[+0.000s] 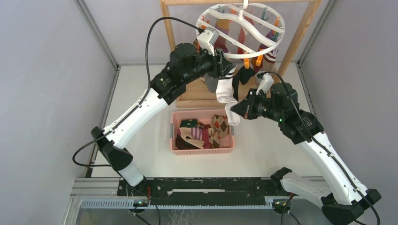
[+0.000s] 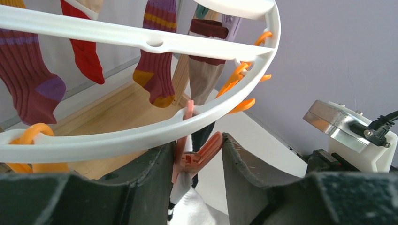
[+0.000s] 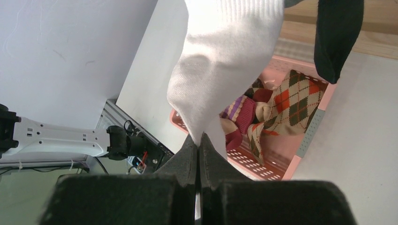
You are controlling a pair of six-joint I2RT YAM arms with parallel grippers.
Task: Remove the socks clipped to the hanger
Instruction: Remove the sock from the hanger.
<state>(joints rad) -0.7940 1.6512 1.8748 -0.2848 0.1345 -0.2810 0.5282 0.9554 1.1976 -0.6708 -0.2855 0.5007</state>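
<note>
The white sock (image 1: 225,91) hangs from one pink clip (image 2: 195,157) on the near rim of the hanger (image 2: 117,138), and both arms are on it. The left gripper (image 2: 197,157) is up at that rim, about half-way in, with a pad against each handle of the clip. The handles look splayed and the sock's striped cuff sits in the clip's mouth, so I judge it has not yet let go. The right gripper (image 3: 199,140), below the hanger and a little towards the arms' bases, is pinched fully together on the toe end of the white sock, holding it out at a slant.

A black sock (image 1: 244,75) hangs just beside it on the same rim. More socks (image 2: 155,75) in red, maroon and purple dangle from the hanger's far side. Under the hanger's near side, a pink basket (image 1: 202,151) on the surface (image 1: 263,150) holds several socks already.

The sock is light, limp and stretchy, so pulling on the toe will mostly lengthen it and tilt the hanger, not free it. The better hold is the one in hand: squeeze the stiff clip handles squarely, since the smooth plastic could slip sideways off the pads. Keep only a gentle downward draw on the toe.
</note>
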